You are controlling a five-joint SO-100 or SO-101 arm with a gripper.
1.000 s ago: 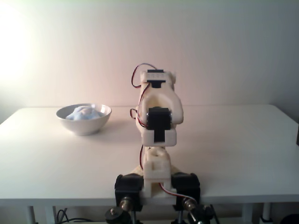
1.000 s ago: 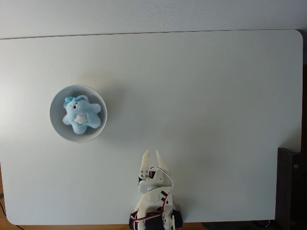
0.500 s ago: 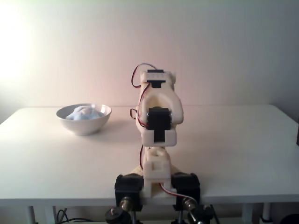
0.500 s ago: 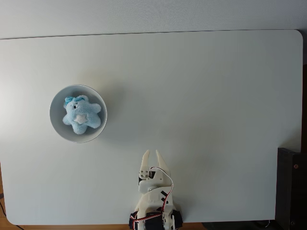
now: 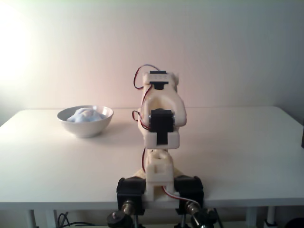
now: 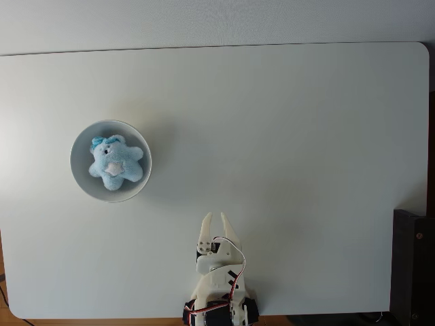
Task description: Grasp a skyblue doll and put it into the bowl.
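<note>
Item: skyblue doll (image 6: pixel 115 163). Small star-shaped plush, pale blue with a whitish patch at its middle. Location: inside the bowl (image 6: pixel 78 178), lying flat and roughly centred, its arms spread toward the rim on all sides. In the side-on fixed view the doll (image 5: pixel 84 115) shows as a soft mound rising just to rim level of the bowl (image 5: pixel 86 129).

Item: bowl. Round, glossy white, standing upright on the tabletop (image 6: pixel 292 149), toward the left edge in the view from above.

Item: claw (image 6: pixel 215 219). Two pale fingers, parted a little into a narrow V, nothing between them. It sits folded close over the arm's base at the near edge of the tabletop, tips pointing toward the far edge.

Governing relation: in the view from above, the bowl and doll lie up and to the left of the claw, well apart from it, with bare tabletop between. The claw's pointing line runs straight up the picture and passes to the right of the bowl, so it is not aimed at the doll. The doll has no clear long axis; being star-shaped, it offers much the same outline from any approach.

Task status, as judged: the doll already rests in the bowl and the claw holds nothing, so the placing appears done. No further reach toward the bowl seems called for; the arm looks parked.
</note>
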